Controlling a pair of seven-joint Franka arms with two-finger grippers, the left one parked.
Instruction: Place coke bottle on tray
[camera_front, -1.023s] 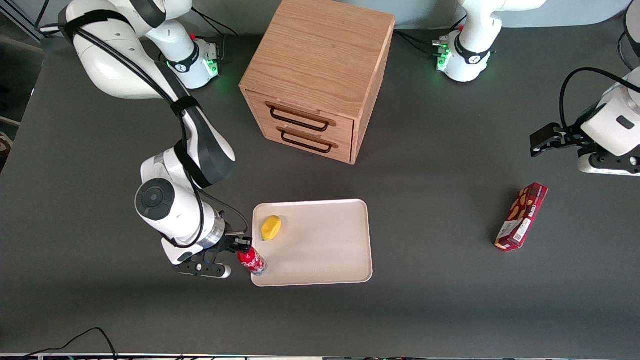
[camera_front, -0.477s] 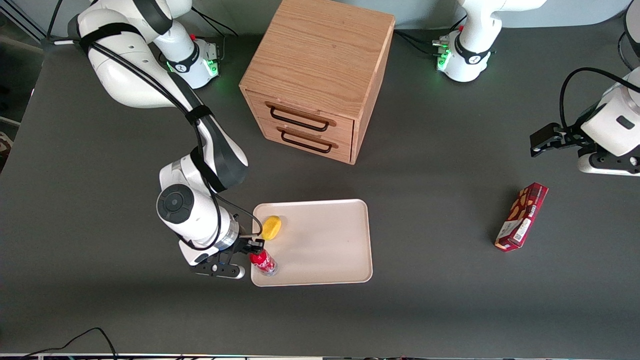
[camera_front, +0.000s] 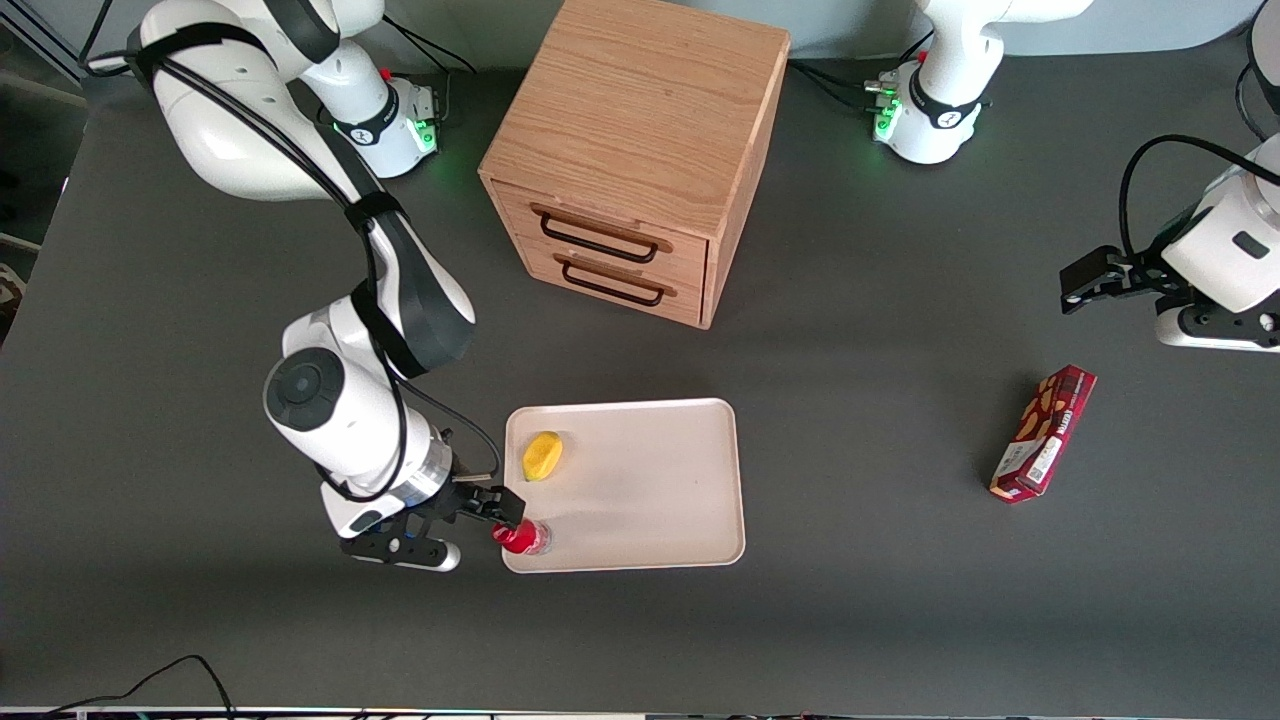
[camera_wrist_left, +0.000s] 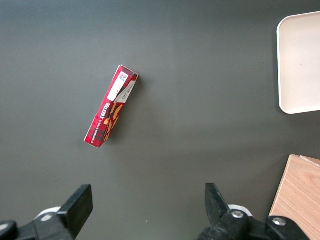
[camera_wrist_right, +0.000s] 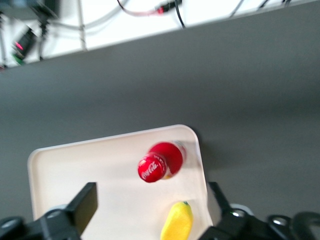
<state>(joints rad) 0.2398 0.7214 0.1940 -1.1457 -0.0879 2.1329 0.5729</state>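
Coke bottle (camera_front: 523, 537) stands on the tray (camera_front: 650, 480).
The gripper (camera_front: 500, 507) is let go, just beside the bottle's cap.

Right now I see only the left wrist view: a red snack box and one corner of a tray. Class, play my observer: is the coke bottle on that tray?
Observer: Yes. The coke bottle stands upright on the tray, in the corner nearest the front camera at the working arm's end.
Operator: Is the gripper holding it?
Observer: No. The gripper is open just above the bottle, and its fingers are spread wide and clear of it.
Operator: Anything else on the tray?
Observer: A yellow fruit lies on it, farther from the front camera than the bottle and not touching it.
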